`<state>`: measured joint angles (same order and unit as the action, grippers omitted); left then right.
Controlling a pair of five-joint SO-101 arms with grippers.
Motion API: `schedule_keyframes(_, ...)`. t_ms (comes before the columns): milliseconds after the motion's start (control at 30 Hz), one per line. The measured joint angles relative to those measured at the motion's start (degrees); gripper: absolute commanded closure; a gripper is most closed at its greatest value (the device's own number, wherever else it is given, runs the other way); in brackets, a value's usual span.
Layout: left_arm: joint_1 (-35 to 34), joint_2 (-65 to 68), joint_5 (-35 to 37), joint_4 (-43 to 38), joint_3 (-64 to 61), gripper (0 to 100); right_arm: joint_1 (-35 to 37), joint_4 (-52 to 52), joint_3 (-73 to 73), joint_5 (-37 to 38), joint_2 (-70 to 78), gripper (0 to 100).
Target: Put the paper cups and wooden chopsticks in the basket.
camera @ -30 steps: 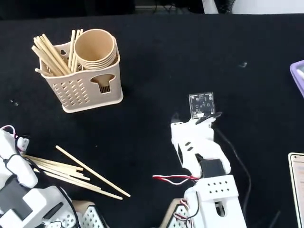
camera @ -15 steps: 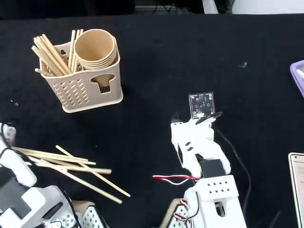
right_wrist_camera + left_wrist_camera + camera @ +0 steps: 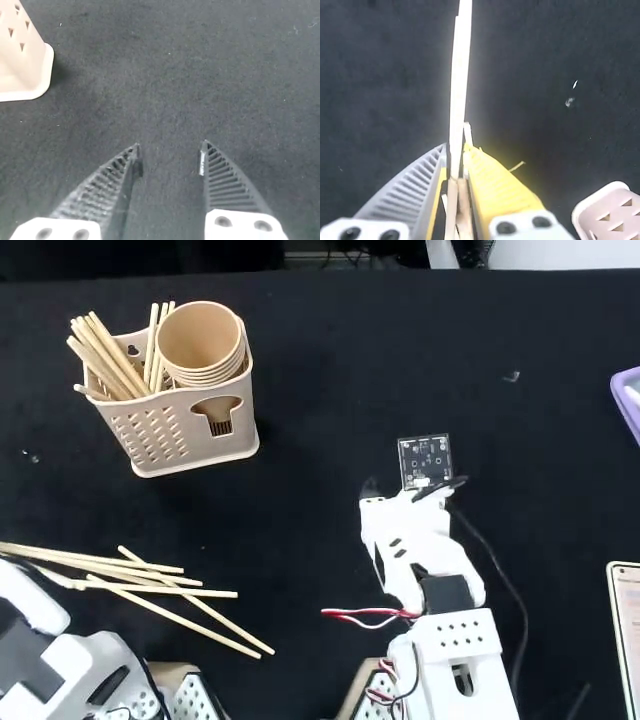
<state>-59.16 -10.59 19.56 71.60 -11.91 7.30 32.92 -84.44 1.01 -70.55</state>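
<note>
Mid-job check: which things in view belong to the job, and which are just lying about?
Job:
- basket
- paper cups, stacked in it
- basket chopsticks
- loose chopsticks on the table
- held chopsticks in the shut left tool
- right tool, open

Lying about:
- purple object at the table's edge
- white flat object below it

Paper cups [image 3: 200, 340] and chopsticks [image 3: 105, 355] stand in the basket [image 3: 190, 430]; loose chopsticks [image 3: 140, 590] lie on the table [image 3: 400, 360] before it.
</note>
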Motion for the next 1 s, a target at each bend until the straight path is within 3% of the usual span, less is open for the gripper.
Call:
schedule_keyframes(267,0.00,-0.09,-3.43,0.00,3.25,96,0.00,-0.18,0.00,0.00,0.00,81.5)
schedule_keyframes(467,1.14,-7.03,-11.60,0.00,6.86,97,0.00,-0.18,0.00,0.00,0.00,81.5)
schedule_keyframes(667,7.91,-15.82,-9.85,-2.02,7.56,97,0.00,-0.18,0.00,0.00,0.00,81.5)
schedule_keyframes(1000,23.12,-30.95,-9.05,-14.42,7.56,97,0.00,-0.18,-0.70,0.00,0.00,81.5)
